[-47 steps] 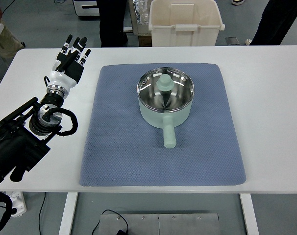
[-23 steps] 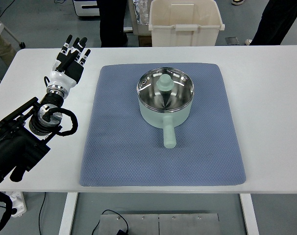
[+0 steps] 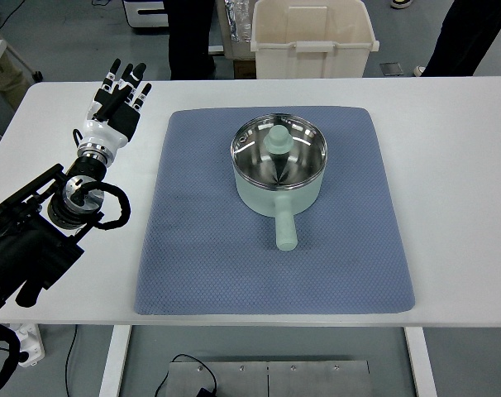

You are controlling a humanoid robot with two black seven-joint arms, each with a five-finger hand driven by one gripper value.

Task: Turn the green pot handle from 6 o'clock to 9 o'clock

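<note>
A pale green pot (image 3: 279,170) with a shiny steel inside stands on the blue mat (image 3: 201,231), slightly right of and behind the mat's middle. Its handle (image 3: 284,228) points straight toward the near edge. A green knob (image 3: 279,141) shows on the pot's glass lid. My left hand (image 3: 121,98) is raised above the white table to the left of the mat, fingers straight and spread, holding nothing. It is well apart from the pot. My left arm (image 3: 44,223) comes in from the lower left.
A cream plastic bin (image 3: 312,37) stands on the floor behind the table's far edge. People's legs (image 3: 188,37) show behind the table at the back and at the top right. The white table (image 3: 457,182) extends around the mat.
</note>
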